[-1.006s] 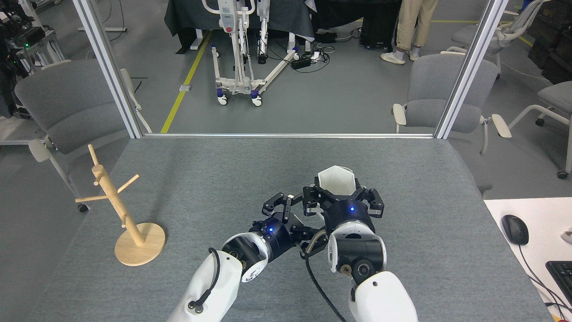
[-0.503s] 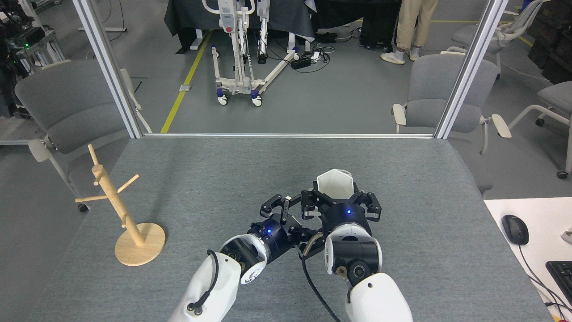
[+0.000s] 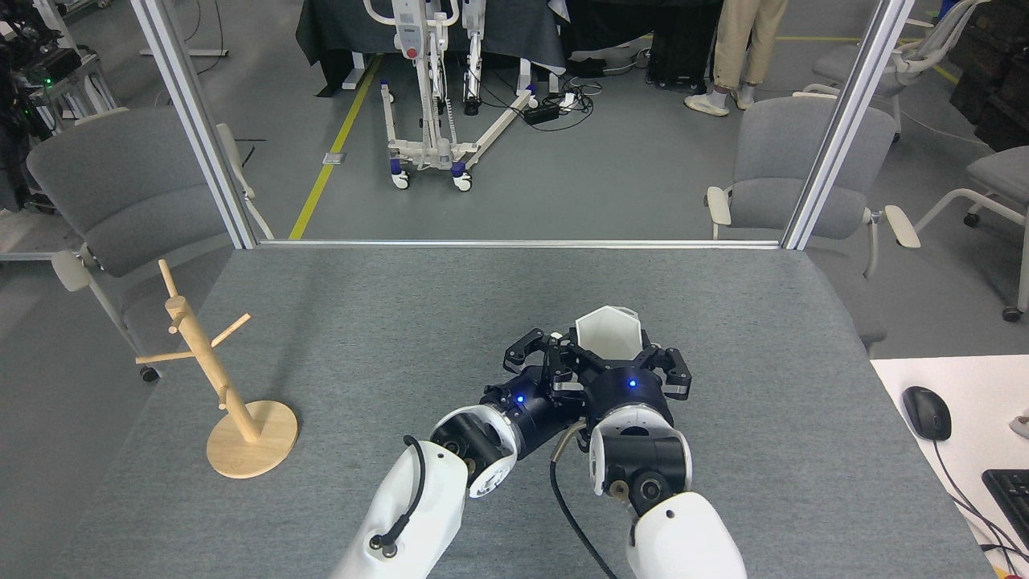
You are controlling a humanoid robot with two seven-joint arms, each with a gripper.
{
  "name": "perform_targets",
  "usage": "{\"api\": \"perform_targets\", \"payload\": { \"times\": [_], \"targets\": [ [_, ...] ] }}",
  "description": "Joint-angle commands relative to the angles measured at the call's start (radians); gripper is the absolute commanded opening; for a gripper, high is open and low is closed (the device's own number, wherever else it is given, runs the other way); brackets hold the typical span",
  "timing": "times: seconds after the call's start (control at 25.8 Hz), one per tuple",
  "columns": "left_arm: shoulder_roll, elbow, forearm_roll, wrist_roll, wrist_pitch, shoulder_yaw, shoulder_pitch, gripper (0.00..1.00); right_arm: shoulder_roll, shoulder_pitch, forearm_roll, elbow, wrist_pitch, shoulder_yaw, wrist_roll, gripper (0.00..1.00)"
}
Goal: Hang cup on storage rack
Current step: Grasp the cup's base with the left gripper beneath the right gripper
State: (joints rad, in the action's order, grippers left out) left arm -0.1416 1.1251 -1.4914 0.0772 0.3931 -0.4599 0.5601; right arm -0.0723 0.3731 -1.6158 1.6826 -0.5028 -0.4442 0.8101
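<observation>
White cup [image 3: 608, 331] gripped by right gripper [image 3: 612, 354], left gripper [image 3: 540, 351] fingers spread beside it, no writing legible.

One matte white faceted cup [image 3: 608, 333] with a hexagonal rim. One light wooden mug tree [image 3: 214, 376] on a round disc base. Two black grippers, left [image 3: 540, 355] and right [image 3: 623, 362]. One grey felt-covered table [image 3: 386, 322]. One black computer mouse [image 3: 926, 412]. Four grey upholstered chairs visible: [image 3: 120, 201], [image 3: 792, 173], [image 3: 1001, 177].

No legible text or labels.
</observation>
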Motion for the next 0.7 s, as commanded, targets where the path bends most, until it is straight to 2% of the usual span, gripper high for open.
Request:
{"api": "perform_targets", "payload": {
  "times": [0.0,0.5,0.62,0.66],
  "targets": [
    [-0.003,-0.007,-0.001,0.0,-0.008,-0.005,0.001,0.99,0.005,-0.005,-0.001,-0.006,0.0,-0.002,-0.008,0.0],
    [-0.003,-0.108,0.008,-0.014,-0.045,-0.011,0.023,0.98,0.034,-0.002,-0.016,-0.008,-0.002,-0.007,-0.008,0.0],
    [-0.003,-0.108,0.008,-0.017,-0.045,-0.011,0.023,0.86,0.035,-0.005,-0.018,-0.008,-0.002,-0.008,-0.008,0.0],
    [-0.003,-0.108,0.006,-0.017,-0.043,-0.013,0.023,0.8,0.04,-0.006,-0.018,-0.009,-0.002,-0.013,-0.008,0.0]
  ]
}}
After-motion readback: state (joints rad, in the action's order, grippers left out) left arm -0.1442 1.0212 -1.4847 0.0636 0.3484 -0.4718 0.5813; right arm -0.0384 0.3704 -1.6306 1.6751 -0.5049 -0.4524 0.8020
